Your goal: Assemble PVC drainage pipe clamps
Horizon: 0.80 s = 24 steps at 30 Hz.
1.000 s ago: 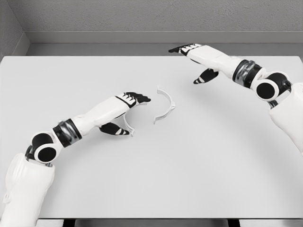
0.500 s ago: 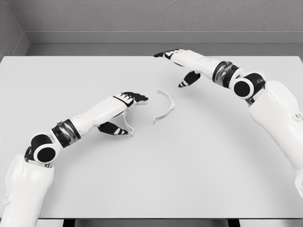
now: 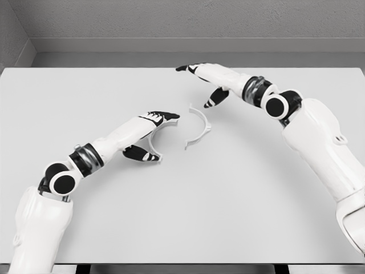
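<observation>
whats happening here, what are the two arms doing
A humanoid robot is working on two curved white clamp halves on a white table. The left robot hand sits over the left clamp half, fingers arched around it, though a firm grip is not clear. The right clamp half lies free nearby. The right robot hand hovers open just behind it, touching nothing. The halves are not joined yet.

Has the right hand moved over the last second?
Yes. The right hand has swept leftward, closing on the clamp half lying on the table.
</observation>
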Each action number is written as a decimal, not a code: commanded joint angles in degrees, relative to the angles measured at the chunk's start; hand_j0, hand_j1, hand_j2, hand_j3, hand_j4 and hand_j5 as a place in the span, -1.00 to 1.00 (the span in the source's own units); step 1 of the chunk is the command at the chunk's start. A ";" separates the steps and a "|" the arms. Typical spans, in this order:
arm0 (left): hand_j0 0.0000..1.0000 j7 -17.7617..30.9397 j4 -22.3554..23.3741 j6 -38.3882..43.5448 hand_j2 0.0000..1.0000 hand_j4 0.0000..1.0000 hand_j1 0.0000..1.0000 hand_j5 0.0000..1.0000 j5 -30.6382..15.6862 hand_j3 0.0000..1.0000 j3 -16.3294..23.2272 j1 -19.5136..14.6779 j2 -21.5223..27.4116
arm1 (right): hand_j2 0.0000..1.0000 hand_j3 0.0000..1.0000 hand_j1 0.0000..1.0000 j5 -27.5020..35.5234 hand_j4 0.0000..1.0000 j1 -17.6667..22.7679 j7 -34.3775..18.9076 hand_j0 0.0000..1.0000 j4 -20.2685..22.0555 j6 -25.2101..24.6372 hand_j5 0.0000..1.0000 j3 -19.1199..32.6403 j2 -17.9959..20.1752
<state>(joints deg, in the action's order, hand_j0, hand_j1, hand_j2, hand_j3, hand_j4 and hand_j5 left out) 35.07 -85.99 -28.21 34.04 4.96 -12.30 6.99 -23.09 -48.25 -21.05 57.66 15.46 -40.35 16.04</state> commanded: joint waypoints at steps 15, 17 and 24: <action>1.00 -0.07 0.12 1.31 1.00 1.00 1.00 1.00 -0.82 1.00 -0.65 -0.53 -0.05 | 1.00 1.00 1.00 -0.64 1.00 -0.88 1.45 1.00 -6.42 -0.08 1.00 0.18 -2.68; 1.00 -0.07 0.21 1.75 1.00 1.00 1.00 1.00 -0.82 1.00 -0.74 -0.53 0.04 | 1.00 1.00 1.00 -1.08 1.00 -0.88 1.54 1.00 -7.03 -0.08 1.00 0.18 -3.21; 1.00 -0.07 2.49 1.84 1.00 1.00 1.00 1.00 -0.73 1.00 -1.44 -0.70 -0.05 | 1.00 1.00 1.00 -1.25 1.00 -1.58 1.54 1.00 -8.97 -0.08 1.00 0.18 -3.82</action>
<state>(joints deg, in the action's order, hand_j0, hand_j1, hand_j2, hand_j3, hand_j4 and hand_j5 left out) 35.03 -84.04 -26.52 33.73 3.58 -13.01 7.00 -24.49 -49.83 -19.55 48.94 15.42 -40.27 12.30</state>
